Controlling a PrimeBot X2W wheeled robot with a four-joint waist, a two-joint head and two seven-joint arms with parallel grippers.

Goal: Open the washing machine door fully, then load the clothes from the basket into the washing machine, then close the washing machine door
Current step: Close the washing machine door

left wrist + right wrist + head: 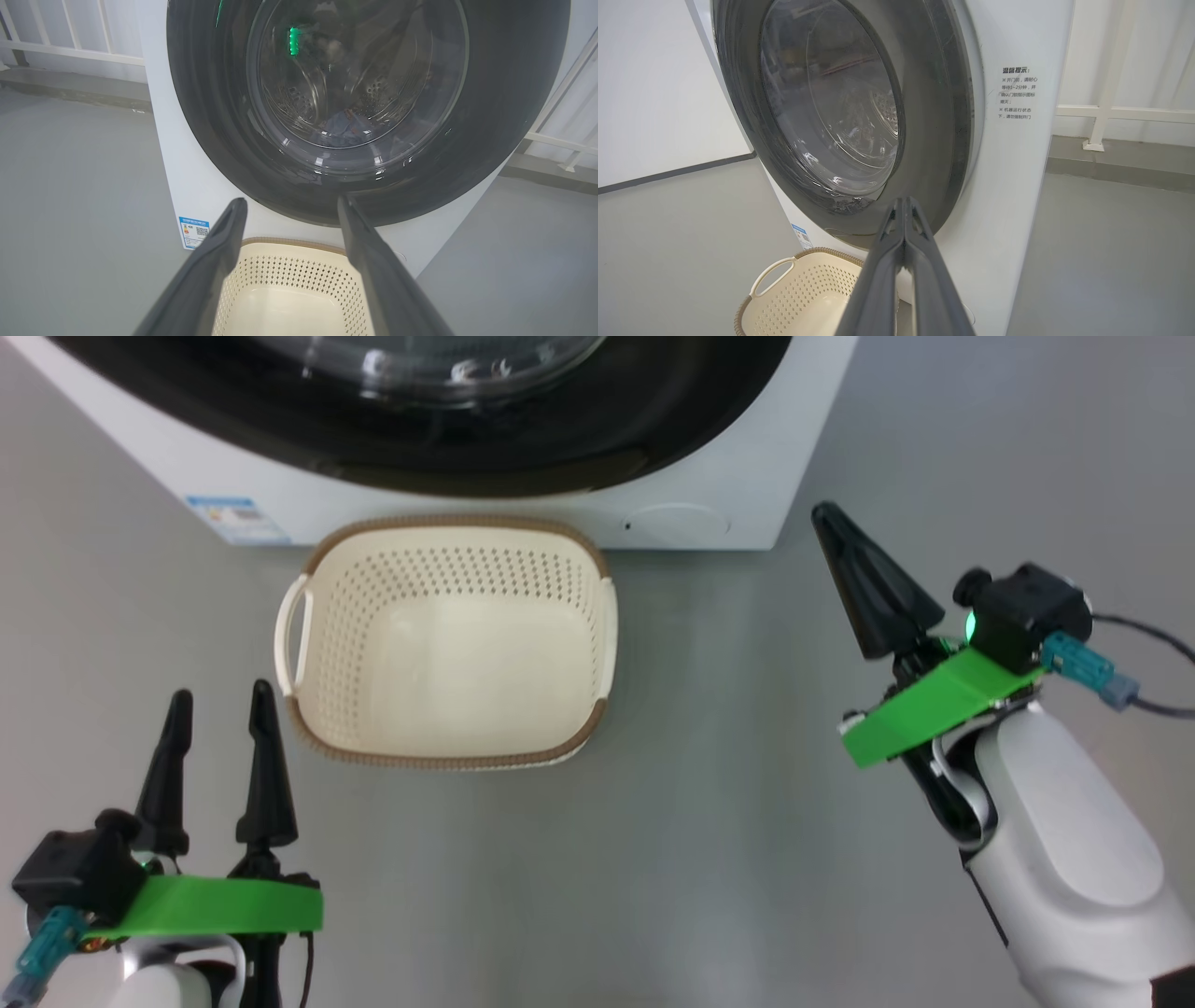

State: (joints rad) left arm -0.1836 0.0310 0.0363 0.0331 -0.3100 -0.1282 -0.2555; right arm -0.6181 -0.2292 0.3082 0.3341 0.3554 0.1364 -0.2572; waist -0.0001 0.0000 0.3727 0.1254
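Note:
The washing machine stands at the top of the head view, and its black-rimmed glass door lies flush against the front. Through the door glass in the left wrist view, bluish clothes lie low in the steel drum. The cream basket sits on the floor right before the machine, with nothing inside it. My left gripper hovers open just left of the basket's near corner, fingers pointing at the machine. My right gripper is shut on nothing, right of the basket near the machine's right corner, facing the door.
A blue label marks the machine's lower left front, and a round cover sits at the lower right. White railings run behind the machine on both sides. Grey floor spreads around the basket. A dark cable trails from my right wrist.

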